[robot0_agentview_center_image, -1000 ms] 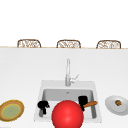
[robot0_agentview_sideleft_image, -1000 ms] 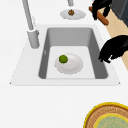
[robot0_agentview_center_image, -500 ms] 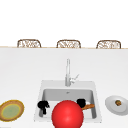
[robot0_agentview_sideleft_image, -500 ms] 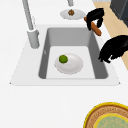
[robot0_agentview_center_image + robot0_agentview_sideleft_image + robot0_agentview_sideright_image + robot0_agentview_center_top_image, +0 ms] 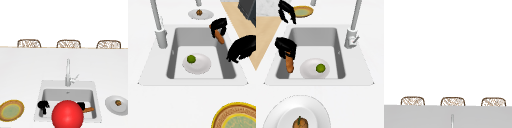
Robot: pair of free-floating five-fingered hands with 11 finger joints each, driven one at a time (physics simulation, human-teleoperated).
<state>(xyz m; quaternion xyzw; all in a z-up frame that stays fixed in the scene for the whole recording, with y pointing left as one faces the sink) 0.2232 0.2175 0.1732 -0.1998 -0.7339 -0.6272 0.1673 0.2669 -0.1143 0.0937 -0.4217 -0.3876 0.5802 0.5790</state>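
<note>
Right hand (image 5: 218,26): fingers curled round a carrot (image 5: 218,37); you hold it at its upper end, over the near-right part of the sink (image 5: 228,65), apart from the floor of the basin.
Carrot: orange, tilted, its free end pointing down into the basin; in the right side view (image 5: 289,63) it hangs just beside the white plate (image 5: 309,68), not touching it as far as you can tell.
Left hand (image 5: 241,48): idle in the air over the sink's front edge, fingers curled downward, holding nothing.
White plate: lies on the sink floor and carries a green lime (image 5: 191,59) off-centre.
Red ball (image 5: 67,114): hides most of the basin in the front view; judge your position from the side views instead.
Faucet (image 5: 159,27): stands at the back rim, well apart from both hands.
Tabletop, left (image 5: 11,110): a yellow-rimmed woven plate.
Tabletop, right (image 5: 117,105): a second white plate with a small brown item on it.
Handling note: keep your grip firm near the carrot's end; it sits tilted, so it may swing or slip if you move quickly.
</note>
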